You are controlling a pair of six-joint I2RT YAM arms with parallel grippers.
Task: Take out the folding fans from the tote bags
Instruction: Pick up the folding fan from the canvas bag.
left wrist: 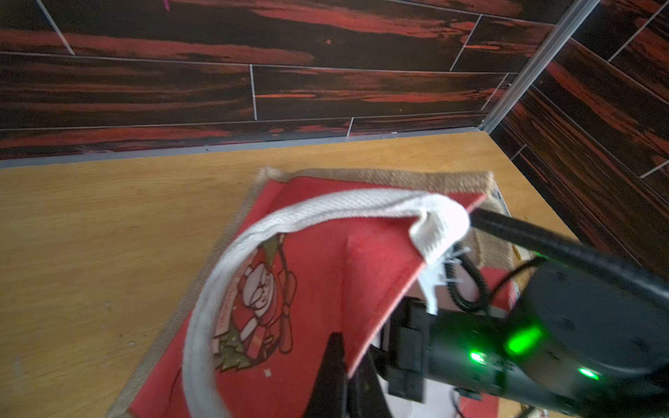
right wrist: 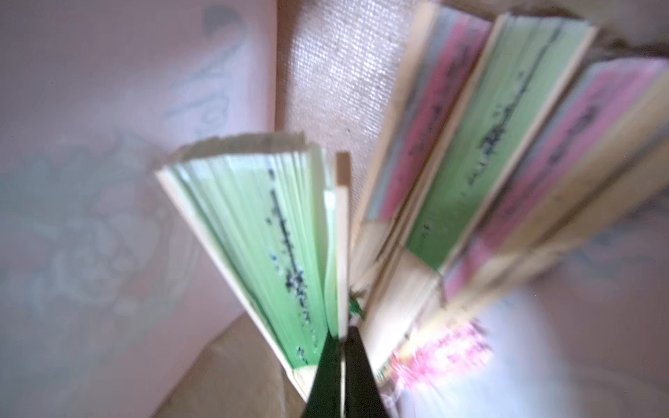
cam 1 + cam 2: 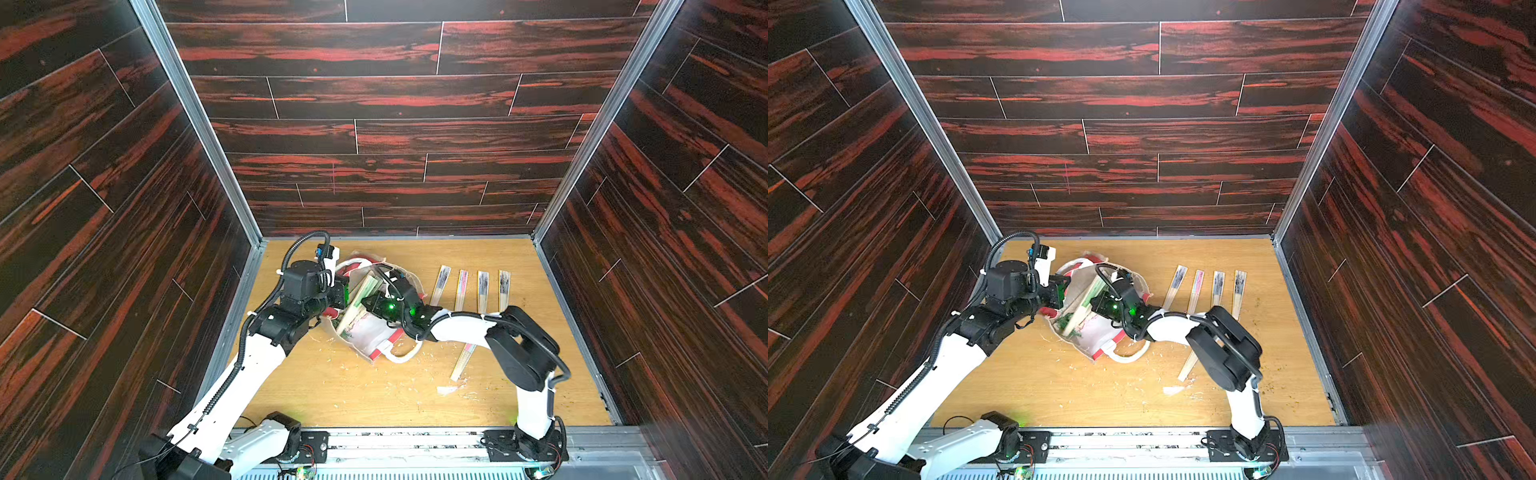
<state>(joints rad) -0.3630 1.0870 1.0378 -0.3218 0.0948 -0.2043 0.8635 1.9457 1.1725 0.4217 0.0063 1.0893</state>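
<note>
**2 grippers clamping at the tote bag, 5 folding fans lying outside it**

I am working at the tan burlap tote bag [image 3: 374, 336], which is sitting left of centre on the wooden table [image 3: 332, 395] with its white-lined mouth gaping open in both top views. I cannot tell whether it is standing or slumping.

My left gripper [image 1: 349, 362] is pressing its fingers together on the rim of the bag's red printed panel [image 1: 311, 275], just beside the white rope handle [image 1: 231, 260].

My right gripper [image 2: 341, 340] is reaching inside the bag. Its fingers are pinching the pale outer rib of a green folding fan [image 2: 275, 231], whose leaves are splaying slightly. At least 3 more fans [image 2: 506, 126], pink and green, are leaning against the lining just beside it.

Outside the bag, a row of 4 folding fans [image 3: 482, 291] is lying side by side on the table to its right. A 5th folding fan [image 3: 462, 363], showing some pink, is lying slanted nearer my base, partly under my right arm. Pale splinters [image 3: 432, 357] are littering the table around the bag.
</note>
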